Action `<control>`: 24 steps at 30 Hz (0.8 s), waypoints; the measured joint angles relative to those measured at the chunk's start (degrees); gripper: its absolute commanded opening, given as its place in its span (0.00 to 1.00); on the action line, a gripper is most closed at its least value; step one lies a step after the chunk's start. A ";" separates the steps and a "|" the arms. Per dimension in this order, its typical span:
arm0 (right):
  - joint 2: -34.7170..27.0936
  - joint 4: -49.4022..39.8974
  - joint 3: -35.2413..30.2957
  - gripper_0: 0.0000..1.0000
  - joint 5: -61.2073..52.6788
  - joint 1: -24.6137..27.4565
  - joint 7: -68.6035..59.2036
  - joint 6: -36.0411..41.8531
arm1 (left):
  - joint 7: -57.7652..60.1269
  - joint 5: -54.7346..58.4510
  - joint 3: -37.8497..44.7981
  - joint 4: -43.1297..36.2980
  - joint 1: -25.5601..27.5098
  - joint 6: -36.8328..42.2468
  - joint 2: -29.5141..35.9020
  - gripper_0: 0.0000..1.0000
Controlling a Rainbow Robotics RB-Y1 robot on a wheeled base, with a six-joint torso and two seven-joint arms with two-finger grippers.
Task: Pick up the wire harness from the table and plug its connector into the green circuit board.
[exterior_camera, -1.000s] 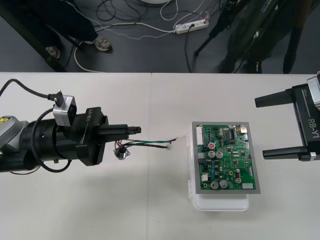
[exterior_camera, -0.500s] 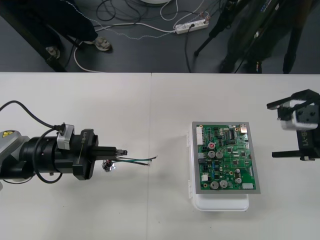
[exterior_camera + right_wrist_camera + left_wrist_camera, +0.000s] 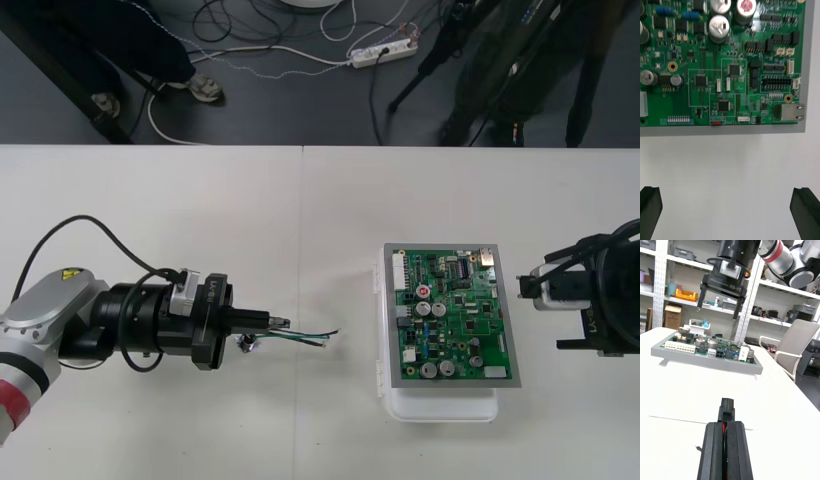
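Note:
My left gripper [image 3: 272, 321] is over the table's left half, shut on the wire harness [image 3: 300, 337]. The round metal socket [image 3: 245, 343] hangs just under the fingers, and the thin green and black wires trail right toward the board. In the left wrist view the black plug [image 3: 727, 407] sticks out between the closed fingers [image 3: 713, 450]. The green circuit board [image 3: 452, 315] sits on its white base [image 3: 440, 405] at the right. My right gripper [image 3: 542, 312] stands open just right of the board, with the board's edge [image 3: 726, 63] ahead of its spread fingers [image 3: 649, 212].
In the left wrist view the right gripper [image 3: 721, 281] hangs open behind the board [image 3: 707, 348]. Bare table lies between the harness and the board. The table's far edge [image 3: 300, 147] borders dark floor with cables.
The left gripper has moved down to the table, carrying the harness with it. The right gripper has swung left and down toward the board's right edge.

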 measured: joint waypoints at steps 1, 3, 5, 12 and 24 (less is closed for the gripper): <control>0.00 0.00 0.29 1.00 0.92 0.17 0.00 0.00 | 0.00 -0.40 0.00 0.00 -0.18 0.00 -0.23 0.00; 0.02 0.01 1.15 1.00 3.77 0.37 0.00 0.00 | 0.00 -1.29 0.00 0.01 -0.62 0.00 -0.53 0.00; 0.14 0.05 2.45 1.00 7.17 0.55 0.00 0.00 | 0.00 -2.12 0.00 0.01 -1.15 0.00 -0.65 0.00; 3.18 1.24 7.58 1.00 18.55 1.05 -0.01 0.00 | 0.00 -3.80 0.00 0.00 -2.76 0.12 -0.67 0.00; 7.75 2.25 8.39 1.00 20.32 1.18 -0.01 0.00 | 0.01 -5.41 0.00 -1.68 -2.82 2.76 -0.68 0.00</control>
